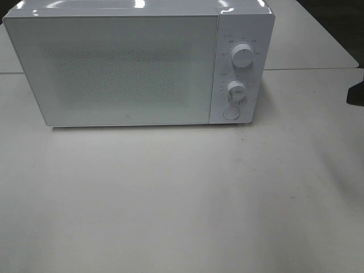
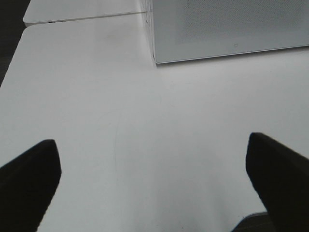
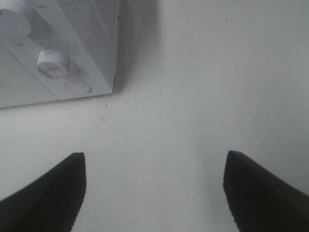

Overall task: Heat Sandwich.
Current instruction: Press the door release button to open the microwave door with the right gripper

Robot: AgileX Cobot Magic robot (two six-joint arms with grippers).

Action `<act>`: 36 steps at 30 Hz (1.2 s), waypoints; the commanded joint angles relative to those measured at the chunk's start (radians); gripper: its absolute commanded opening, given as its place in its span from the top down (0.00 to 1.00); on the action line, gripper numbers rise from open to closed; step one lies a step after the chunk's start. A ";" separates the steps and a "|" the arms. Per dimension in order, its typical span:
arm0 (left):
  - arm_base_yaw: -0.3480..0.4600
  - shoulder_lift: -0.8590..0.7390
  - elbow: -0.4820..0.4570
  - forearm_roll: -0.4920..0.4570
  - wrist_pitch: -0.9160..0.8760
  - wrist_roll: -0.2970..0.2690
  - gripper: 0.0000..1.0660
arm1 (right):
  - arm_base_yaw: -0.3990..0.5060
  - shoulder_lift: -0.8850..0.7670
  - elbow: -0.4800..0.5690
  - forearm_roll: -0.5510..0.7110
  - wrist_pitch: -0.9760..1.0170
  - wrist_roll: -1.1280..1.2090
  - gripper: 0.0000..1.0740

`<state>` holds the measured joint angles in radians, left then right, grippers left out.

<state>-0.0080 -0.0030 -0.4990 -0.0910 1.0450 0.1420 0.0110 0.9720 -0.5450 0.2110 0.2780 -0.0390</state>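
Left pincer point(image 2: 152, 142) and right pincer point(image 3: 155, 155) are held wide, empty, over tabletop point(image 1: 182, 199); sandwich is not seen, bearing cannot be told; microwave point(image 1: 114, 68) is shut, button point(image 3: 77, 87) nearer right pincer.

Looks like a robot lab or test bench, not a home kitchen: a white microwave point(image 1: 125, 68) with two dials point(image 1: 243, 55) stands on a plain white desk point(image 1: 182, 199), with rear desks point(image 1: 318, 40) butted against it and darkness past their edges
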 commanded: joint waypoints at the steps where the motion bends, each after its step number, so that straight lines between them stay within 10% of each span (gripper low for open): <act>1: 0.003 -0.029 0.000 -0.004 -0.006 -0.001 0.03 | 0.026 0.038 0.030 0.005 -0.128 -0.015 0.29; 19: 0.003 -0.029 0.000 -0.004 -0.006 -0.001 0.03 | 0.338 0.321 0.128 0.080 -0.678 -0.033 0.29; 36: 0.003 -0.029 0.000 -0.004 -0.006 -0.001 0.03 | 0.639 0.588 0.146 0.451 -1.045 -0.259 0.29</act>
<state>-0.0080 -0.0030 -0.4990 -0.0910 1.0450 0.1420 0.6100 1.5360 -0.3970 0.6040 -0.7040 -0.2620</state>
